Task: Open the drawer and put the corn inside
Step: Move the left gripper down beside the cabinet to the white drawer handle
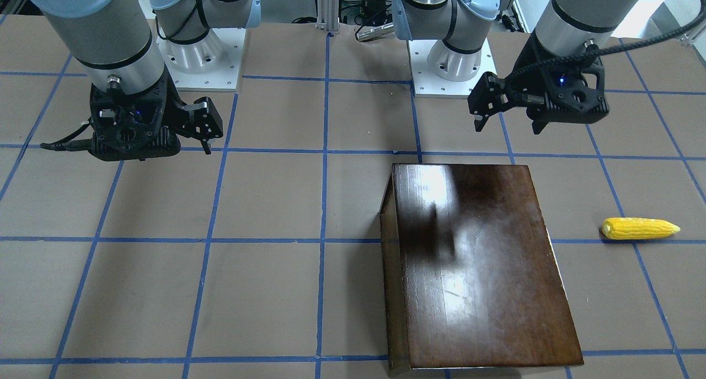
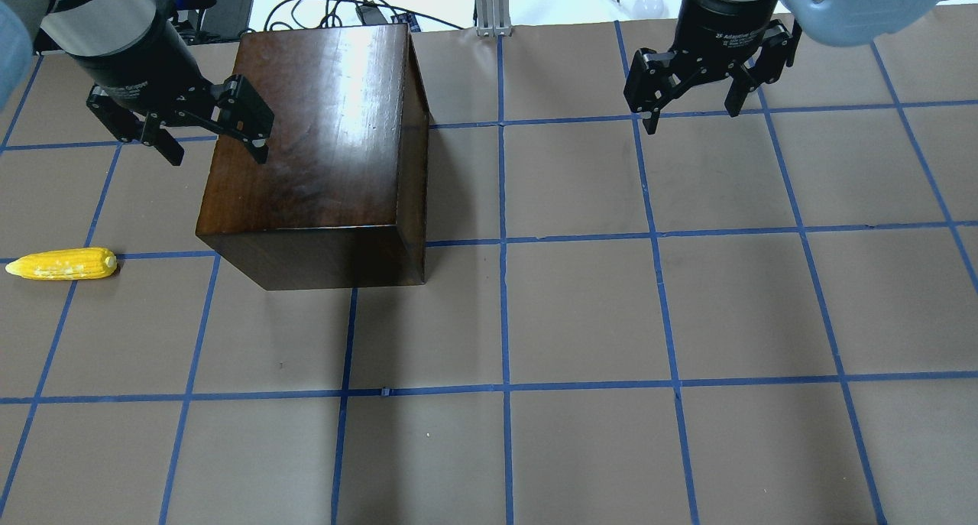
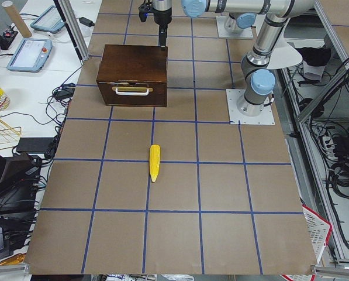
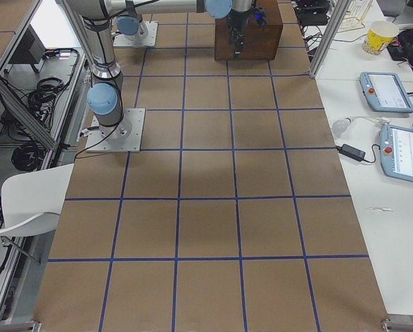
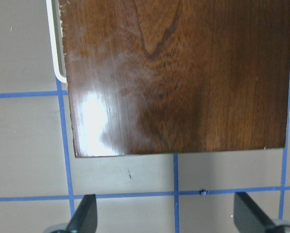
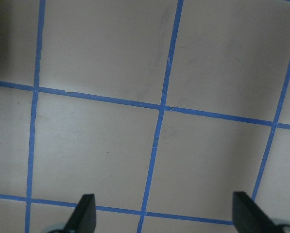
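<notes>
The dark-brown cabinet (image 2: 321, 150) stands left of centre and also shows in the front view (image 1: 474, 263). Its drawer (image 3: 131, 91) is closed, with a white handle facing the table's left end. The yellow corn (image 2: 61, 264) lies on the table left of the cabinet, and also shows in the front view (image 1: 640, 228) and the left side view (image 3: 155, 162). My left gripper (image 2: 218, 154) is open and empty, hovering above the cabinet's robot-side edge. My right gripper (image 2: 694, 120) is open and empty above bare table at the far right.
The brown table (image 2: 581, 311) is marked with a blue tape grid. The two arm bases (image 1: 198, 53) stand on white plates at the robot's edge. Cables and tablets (image 4: 386, 90) lie beyond the table's far edge.
</notes>
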